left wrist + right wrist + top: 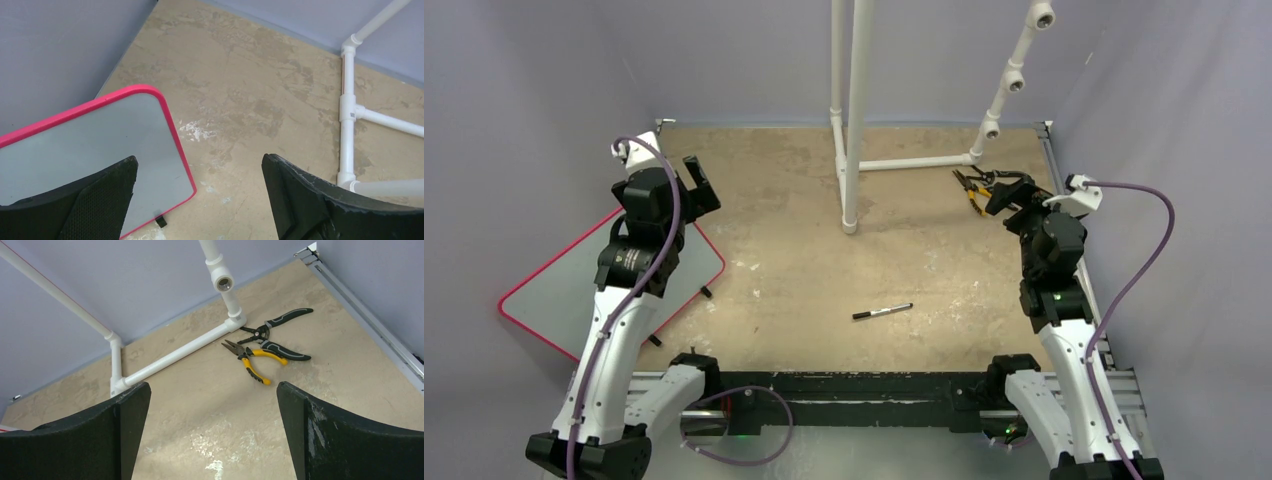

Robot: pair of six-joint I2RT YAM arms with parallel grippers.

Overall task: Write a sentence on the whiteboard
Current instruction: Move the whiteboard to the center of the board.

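Currently both claws stand apart and empty. The left claw (200,165) hangs over the far right corner of the whiteboard (100,140); the right claw (214,390) hangs at the far right of the surface (804,260), facing two pairs of pliers (255,362).

The whiteboard is at the near left, turned askew, partly past the left edge of the surface and partly hidden under the left arm. Its visible face is blank. Whether it lies flat or leans on the left wall cannot be told.

A black marker (883,312) lies alone near the middle of the near edge, well apart from the board.

Step in hand, as judged: the marker is to be fetched, nothing being written yet.

Notes for doing it well:
- The barrel is best taken crosswise at mid-length, so the tip is left free.
- Whether a cap is on cannot be made out; this is to be checked first.
- The board is probably to be steadied by the left claw, since it overhangs the edge.
- The white pipe frame (852,120) and the pliers are to be kept clear of.
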